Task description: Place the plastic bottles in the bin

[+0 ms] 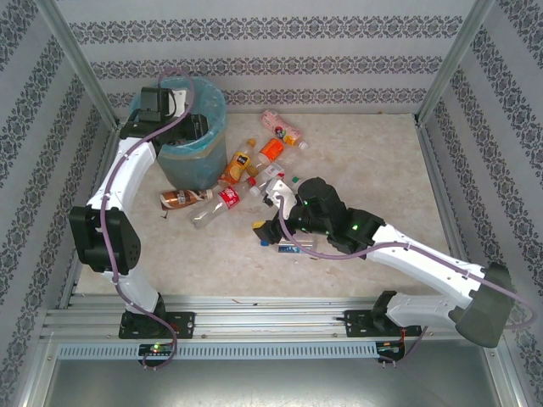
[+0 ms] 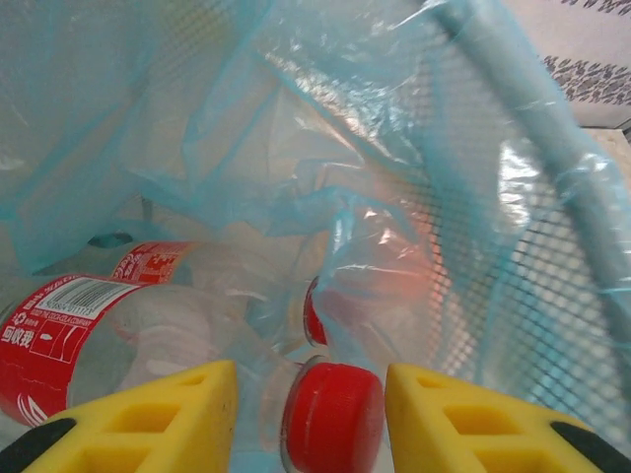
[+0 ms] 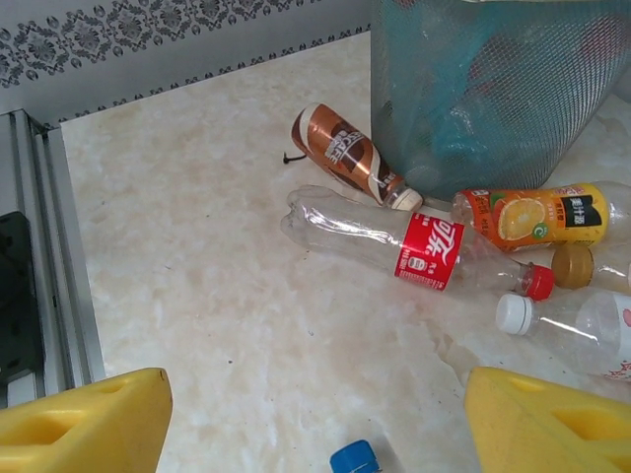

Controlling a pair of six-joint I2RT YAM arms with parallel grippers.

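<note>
Top: left gripper [image 1: 159,102] is hovering over the round grey-blue bag-lined bin [image 1: 191,161], with small plastic bottles [image 1: 246,170] lying beside it.
Left wrist: yellow fingers [image 2: 158,414] are standing apart, a red-capped clear bottle [image 2: 332,419] between them inside the bin.
Right wrist: right gripper [image 3: 315,424] is gaping empty, facing a red-labelled clear bottle [image 3: 419,246].

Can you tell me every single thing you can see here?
Bin: one, grey-blue with a light-blue bag, far left of the table.
Bottles in bin: at least two, clear with red labels, lying inside.
Brown bottle: one, brown, lying by the bin.
Red-label bottle: one, clear, beside the brown one.
Orange bottle: one, orange, by the bin.
Pink bottle: one, pink, far side.
Other bottles: several, mostly clear, mid-table.
Table: one, pale marbled.
Left gripper: one, yellow, open inside the bin.
Right gripper: one, yellow, open above the table.
</note>
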